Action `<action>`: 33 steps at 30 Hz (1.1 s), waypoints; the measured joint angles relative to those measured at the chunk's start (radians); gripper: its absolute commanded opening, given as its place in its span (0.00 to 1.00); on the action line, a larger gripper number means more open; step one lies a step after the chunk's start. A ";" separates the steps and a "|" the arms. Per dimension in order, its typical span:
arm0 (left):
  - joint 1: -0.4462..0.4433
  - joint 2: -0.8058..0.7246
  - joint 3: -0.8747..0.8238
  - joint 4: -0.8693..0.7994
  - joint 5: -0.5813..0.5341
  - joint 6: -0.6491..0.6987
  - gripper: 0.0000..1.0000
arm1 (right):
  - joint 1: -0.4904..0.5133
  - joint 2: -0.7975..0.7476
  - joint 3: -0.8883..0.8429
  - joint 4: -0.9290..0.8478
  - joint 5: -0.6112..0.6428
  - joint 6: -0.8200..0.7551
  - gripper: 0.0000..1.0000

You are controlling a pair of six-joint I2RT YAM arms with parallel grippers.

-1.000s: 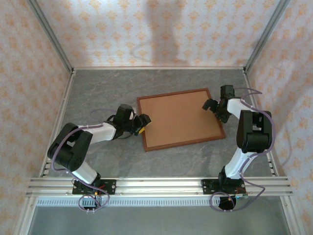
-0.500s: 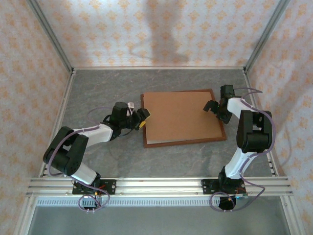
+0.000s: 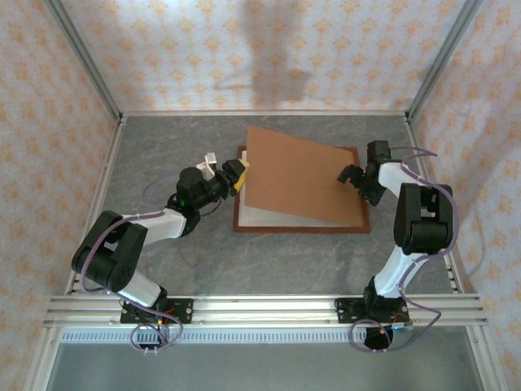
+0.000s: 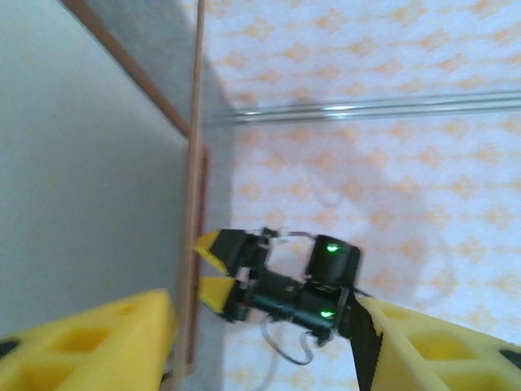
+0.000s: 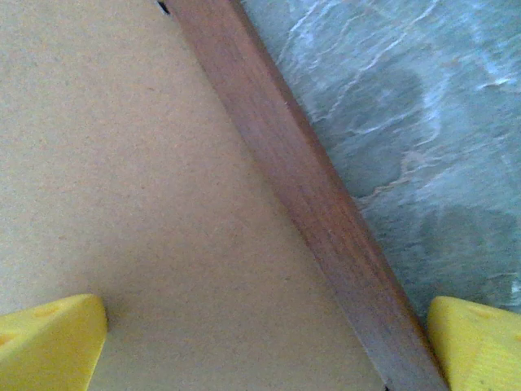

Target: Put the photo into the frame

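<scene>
frame (image 3: 301,230) 1 | backing board (image 3: 301,175) 1 | left hand (image 3: 224,169) + right hand (image 3: 361,183) = 2 hands

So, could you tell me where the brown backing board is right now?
Top view, mid-table: the backing board tilts over the frame, its left edge raised at the left gripper, its right edge down by the right gripper.

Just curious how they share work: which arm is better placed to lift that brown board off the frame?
Left, probably: the left gripper has the raised edge of the backing board between its fingers, while the right gripper hangs open over the frame opposite.
</scene>
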 measured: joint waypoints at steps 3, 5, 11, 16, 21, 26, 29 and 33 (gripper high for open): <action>-0.036 0.027 -0.003 0.072 0.023 -0.064 0.59 | 0.036 -0.001 0.000 0.006 -0.044 0.004 1.00; -0.040 0.039 -0.006 0.125 0.022 -0.106 0.59 | 0.036 -0.003 0.000 0.013 -0.056 0.005 1.00; -0.047 0.051 -0.004 0.134 0.022 -0.143 0.56 | 0.036 -0.004 0.000 0.014 -0.076 0.008 1.00; -0.042 -0.020 0.014 -0.107 0.021 -0.021 0.52 | 0.036 -0.005 0.005 0.005 -0.071 0.000 1.00; -0.029 -0.119 0.060 -0.407 0.021 0.149 0.42 | 0.043 -0.013 0.026 -0.050 -0.076 -0.013 0.99; -0.012 -0.146 0.082 -0.575 0.021 0.258 0.26 | 0.053 -0.061 0.074 -0.101 -0.079 -0.021 0.99; -0.004 -0.146 0.083 -0.610 0.024 0.286 0.17 | 0.055 -0.087 0.110 -0.116 -0.076 -0.027 0.99; 0.009 -0.155 0.083 -0.620 0.041 0.315 0.05 | 0.055 -0.132 0.122 -0.137 -0.050 -0.033 0.99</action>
